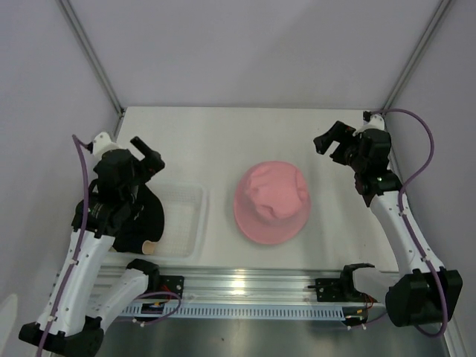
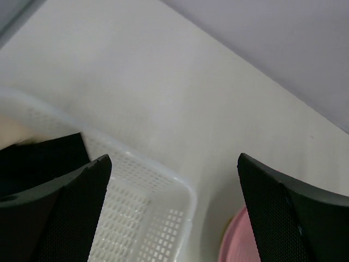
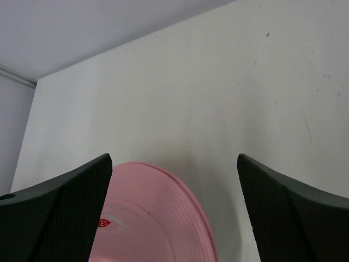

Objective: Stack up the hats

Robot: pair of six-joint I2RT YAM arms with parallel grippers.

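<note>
Hovering: left gripper [image 1: 151, 158], right gripper [image 1: 329, 137], pink hat [image 1: 271, 202] between.

Bright, even, diffuse light. Faint soft shadow round pink hat [image 1: 271, 201] on counter [image 1: 223, 141]. Glare on metal rail [image 1: 238, 282].

The pink cloth bucket hat [image 1: 271, 202] lies crown up on the white surface [image 1: 223, 141], slightly right of its middle. To the hat's left, near it but not touching, sits the shallow perforated plastic tray [image 1: 195, 216]. The black cloth bucket hat [image 1: 154, 216] lies in the left part of that tray, largely under the left arm [image 1: 82, 245]. A bit of beige cloth [image 1: 149, 247] shows at its near edge, by the tray's near left corner. The left gripper [image 1: 151, 158] hangs above the tray's far left corner. The right gripper [image 1: 332, 141] hangs over the far right of the surface, behind and to the right of the pink hat, well apart from it.
</note>
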